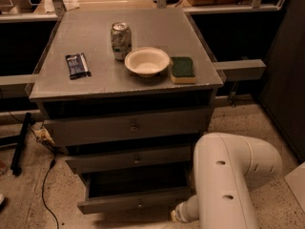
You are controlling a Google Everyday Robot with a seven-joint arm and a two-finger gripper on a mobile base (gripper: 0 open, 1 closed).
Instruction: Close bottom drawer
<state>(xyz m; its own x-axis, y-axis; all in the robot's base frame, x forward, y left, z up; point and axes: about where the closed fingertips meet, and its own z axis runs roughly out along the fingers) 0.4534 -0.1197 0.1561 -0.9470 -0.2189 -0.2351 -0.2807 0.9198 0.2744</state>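
The bottom drawer (136, 202) stands pulled out of the cabinet (128, 128), lowest of three, with its front running left to right across the view. My end effector (180, 214) sits low near the floor, just off the right end of that front and on its outer side. I cannot tell whether it touches the drawer, but it is shut. I judge the push must go straight back into the cabinet, square to the front.

Can (120, 40), bowl (147, 61), sponge (182, 69) and dark packet (77, 65) stand on the tabletop (86, 32).
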